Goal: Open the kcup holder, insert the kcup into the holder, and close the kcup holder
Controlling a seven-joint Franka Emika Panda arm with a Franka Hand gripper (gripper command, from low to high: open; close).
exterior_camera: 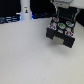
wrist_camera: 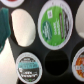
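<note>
One black holder (exterior_camera: pixel 60 33) sat on the white table (exterior_camera: pixel 27 57), toward the exterior view's right, its tray of round slots exposed. One arm hung right above it, the gripper (exterior_camera: pixel 62 11) low over the tray; whether its fingers were apart or together could not be told. One tall white post (exterior_camera: pixel 25 9) stood well apart, at the exterior view's left.

The wrist view showed four pods in the tray: a green-topped kcup (wrist_camera: pixel 55 23), a dark-labelled pod (wrist_camera: pixel 29 66), and an orange one and a red-marked one cut off at the edges. One slot (wrist_camera: pixel 56 63) looked empty and dark. A teal shape (wrist_camera: pixel 4 26) was blurred and cropped; its identity was unclear.
</note>
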